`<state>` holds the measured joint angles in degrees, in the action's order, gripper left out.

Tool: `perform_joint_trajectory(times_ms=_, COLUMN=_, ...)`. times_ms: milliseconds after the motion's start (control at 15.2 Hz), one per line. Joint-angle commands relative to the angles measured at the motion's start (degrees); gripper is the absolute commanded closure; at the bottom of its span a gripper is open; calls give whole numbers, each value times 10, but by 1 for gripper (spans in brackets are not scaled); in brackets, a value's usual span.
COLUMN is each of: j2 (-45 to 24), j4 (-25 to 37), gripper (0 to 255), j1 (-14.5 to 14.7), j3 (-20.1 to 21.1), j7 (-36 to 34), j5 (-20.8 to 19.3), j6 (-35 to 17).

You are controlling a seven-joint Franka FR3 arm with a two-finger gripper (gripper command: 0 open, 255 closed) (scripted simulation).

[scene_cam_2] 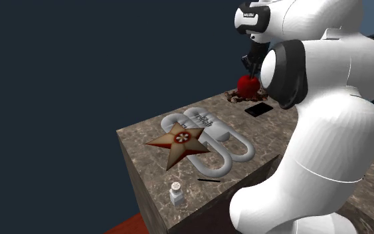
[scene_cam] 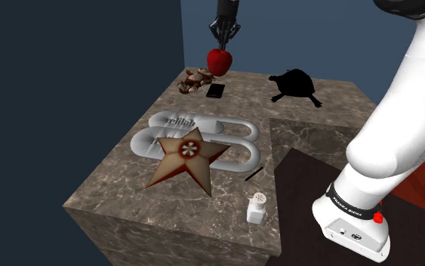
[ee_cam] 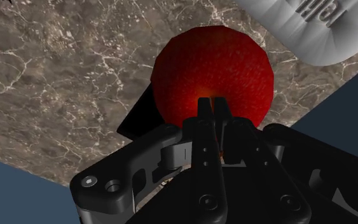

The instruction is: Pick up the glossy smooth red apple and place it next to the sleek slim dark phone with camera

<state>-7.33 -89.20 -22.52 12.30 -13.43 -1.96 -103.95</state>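
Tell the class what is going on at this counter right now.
The white arm's black gripper holds a red apple in the air over the far end of the marble counter. Its fingers are closed on the top of the apple. The dark phone lies flat on the counter below it, next to a brown lumpy object. The apple has not yet been set down.

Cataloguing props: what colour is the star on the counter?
The star is tan with dark-red edges; shoulder view.
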Motion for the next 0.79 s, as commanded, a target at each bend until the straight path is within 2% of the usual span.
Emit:
perform_joint_trajectory(times_ms=0, j2=-22, j4=29, gripper=255, j1=-12, j3=-10, j7=24, j5=0, j6=6)
perform_joint_trajectory(times_ms=396, j2=-92, j4=126, gripper=255, j1=-49, j3=-34, j7=88, j5=2, j6=34)
perform_joint_trajectory(times_ms=528, j2=-135, j4=190, gripper=255, j1=-65, j3=-44, j7=117, j5=3, j6=55)
perform_joint_trajectory(times_ms=726, j2=-128, j4=156, gripper=255, j1=-67, j3=-44, j7=117, j5=4, j6=28)
